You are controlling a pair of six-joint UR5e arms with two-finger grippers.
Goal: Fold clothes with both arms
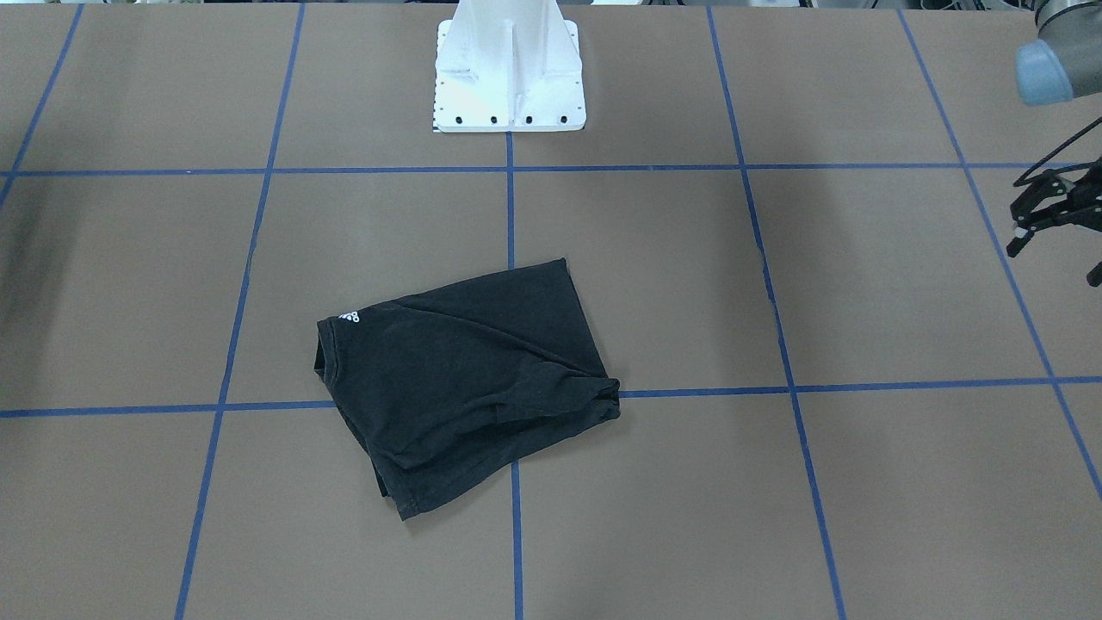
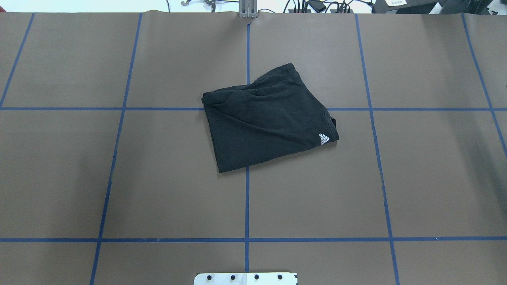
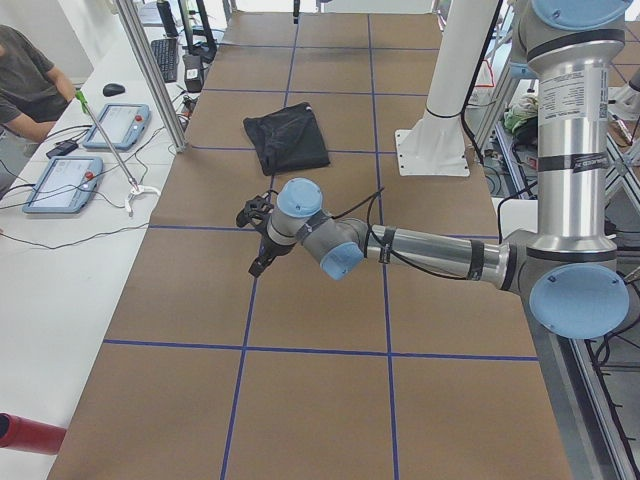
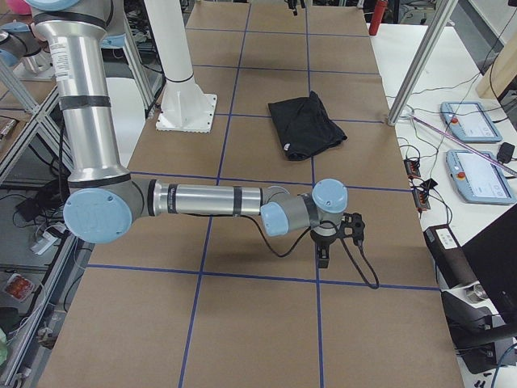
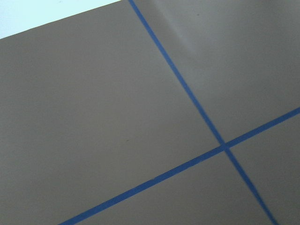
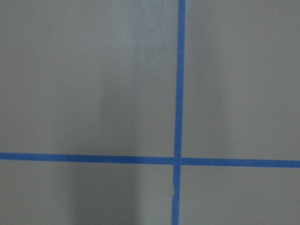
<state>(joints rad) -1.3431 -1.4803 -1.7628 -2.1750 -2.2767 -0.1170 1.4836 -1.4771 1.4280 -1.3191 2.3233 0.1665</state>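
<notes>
The clothes (image 1: 465, 370) are one black T-shirt, folded into a rough rectangle near the table's middle, with a small white logo (image 2: 324, 139) at one corner. Nothing touches it (image 2: 265, 118). My left gripper (image 1: 1055, 263) hovers far off to the shirt's side at the edge of the front-facing view, fingers spread open and empty; the left side view shows the left gripper (image 3: 250, 243) too. My right gripper (image 4: 343, 246) shows only in the right side view, low over the table and away from the shirt (image 4: 307, 123); it is open.
Brown paper with a blue tape grid (image 2: 247, 198) covers the table. The white pedestal (image 1: 510, 77) stands at the robot's side. A person (image 3: 25, 85) sits at a white bench with tablets (image 3: 65, 183) along the far edge. Both wrist views show bare taped paper, the left one also a white surface past its edge.
</notes>
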